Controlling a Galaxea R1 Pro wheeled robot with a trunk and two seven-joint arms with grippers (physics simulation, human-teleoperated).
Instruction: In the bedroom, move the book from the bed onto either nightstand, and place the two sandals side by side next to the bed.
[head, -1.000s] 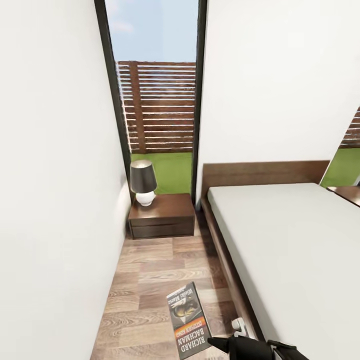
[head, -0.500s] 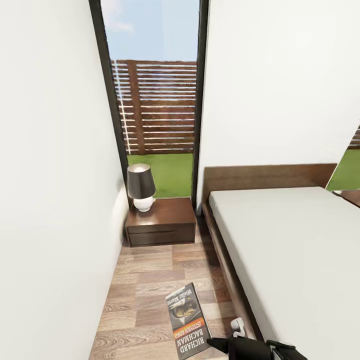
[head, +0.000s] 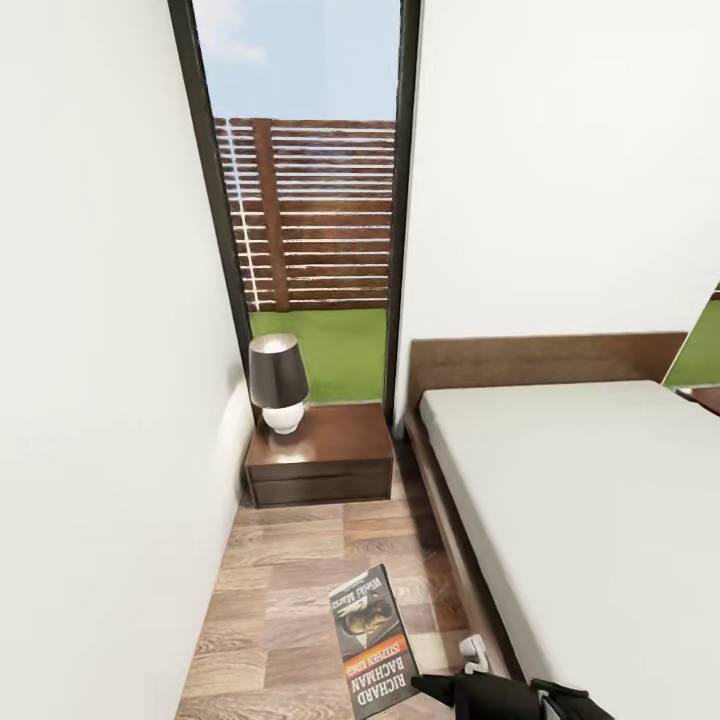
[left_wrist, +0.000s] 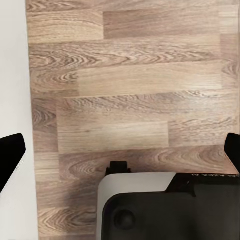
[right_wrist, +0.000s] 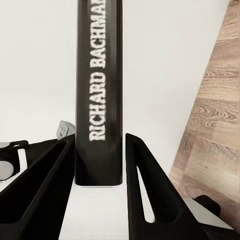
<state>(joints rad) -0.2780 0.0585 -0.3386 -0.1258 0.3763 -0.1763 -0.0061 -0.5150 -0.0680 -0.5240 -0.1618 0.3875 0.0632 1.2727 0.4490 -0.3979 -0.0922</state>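
Note:
My right gripper (head: 428, 686) is shut on the book (head: 372, 640), a dark paperback with an orange band, held flat above the wood floor beside the bed (head: 590, 500). In the right wrist view the book's spine (right_wrist: 98, 75) reading "RICHARD BACHMAN" stands clamped between the two black fingers (right_wrist: 142, 190). The dark brown nightstand (head: 325, 458) stands ahead against the window, between the wall and the bed's headboard. My left gripper (left_wrist: 120, 155) is open wide over bare floor, a fingertip at each edge of the left wrist view. The two sandals are out of view.
A lamp (head: 277, 380) with a dark shade takes up the nightstand's left rear part. A white wall (head: 100, 400) runs close along the left, leaving a narrow floor aisle (head: 300, 560) to the nightstand. The tall window (head: 310, 220) shows a slatted fence.
The whole picture has shifted, so the camera has moved; the nightstand now sits a little lower and nearer in the head view. The book stays in my right gripper.

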